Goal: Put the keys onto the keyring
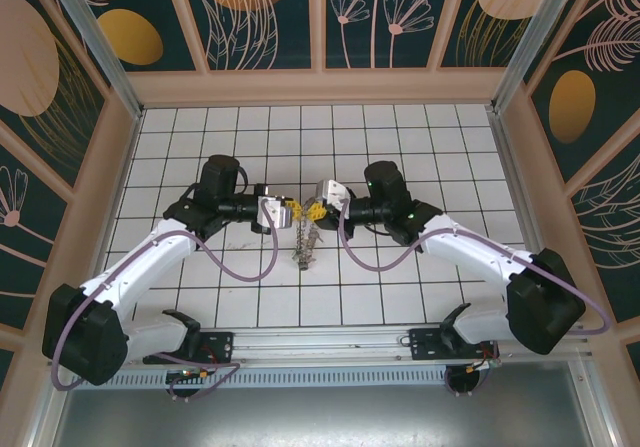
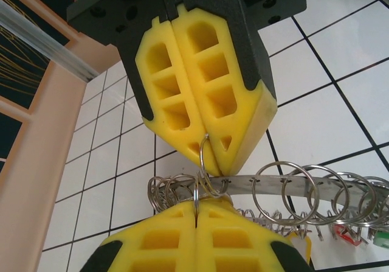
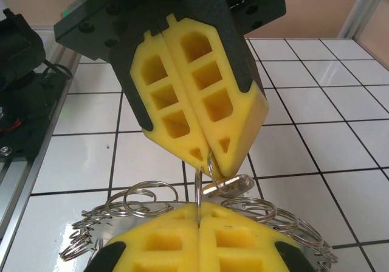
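While closed, end effectors (image 1: 293,210) (image 1: 313,210) on keyring (image 1: 304,244)

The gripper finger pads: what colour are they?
Yellow pads, shown best in the left wrist view.

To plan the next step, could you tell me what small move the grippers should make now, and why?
Probably ease the right gripper slightly away from the left gripper to spread the split ring. Both are shut on it, tip to tip, and the keyring passes right beside it.
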You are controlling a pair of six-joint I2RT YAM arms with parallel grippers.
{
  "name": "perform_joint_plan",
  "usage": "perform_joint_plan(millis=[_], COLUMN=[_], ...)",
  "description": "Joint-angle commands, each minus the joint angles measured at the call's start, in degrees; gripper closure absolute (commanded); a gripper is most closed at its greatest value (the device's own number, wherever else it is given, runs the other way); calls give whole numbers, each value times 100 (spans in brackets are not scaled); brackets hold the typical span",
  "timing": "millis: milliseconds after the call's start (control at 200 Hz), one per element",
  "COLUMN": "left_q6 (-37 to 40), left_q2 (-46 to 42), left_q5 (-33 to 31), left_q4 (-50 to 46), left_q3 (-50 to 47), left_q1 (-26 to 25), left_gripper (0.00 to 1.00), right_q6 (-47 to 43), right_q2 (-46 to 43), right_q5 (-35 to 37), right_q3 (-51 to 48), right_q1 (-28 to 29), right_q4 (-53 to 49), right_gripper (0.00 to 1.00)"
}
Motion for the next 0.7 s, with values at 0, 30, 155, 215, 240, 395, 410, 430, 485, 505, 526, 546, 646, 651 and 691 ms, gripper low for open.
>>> perform_joint_plan(millis=[0,30,155,215,240,395,410,430,485,505,526,546,646,651,691], left_q6=[-24,-32,-104,-148,-148,-102,-92,-80,-78,-82,-70,-69,-17,-21,0], left_q2=[-63,-63,-72,-72,-72,-80,-81,-81,-90,-89,-83,-84,-64,-64,-55], left_q5=[222,248,300,339,364,373,376,377,388,400,412,424,512,519,556], left_q4=[33,48,115,141,141,139,140,129,141,141,140,141,95,96,91], left_q3=[17,18,22,40,52,58,58,58,58,58,53,50,25,28,11], left_q1=[-28,-33,-33,-32,-33,-32,-32,-32,-33,-28,-31,-33,-33,-33,-32], left_gripper=[100,100,100,100,100,100,100,100,100,100,100,100,100,100,100], right_q6=[102,93,73,50,49,117,127,145,199,235,255,273,386,393,445], right_q2=[33,35,61,78,78,109,112,120,123,122,123,116,89,88,80], right_q5=[-278,-278,-269,-268,-252,-206,-199,-207,-238,-250,-267,-268,-360,-363,-398], right_q3=[246,249,289,302,303,321,321,325,313,313,312,303,285,281,281], right_q1=[-39,-39,-42,-44,-39,-71,-70,-74,-111,-128,-142,-152,-218,-220,-249], right_q4=[130,125,48,20,29,55,56,54,87,109,131,144,254,257,305], right_gripper=[100,100,100,100,100,100,100,100,100,100,100,100,100,100,100])
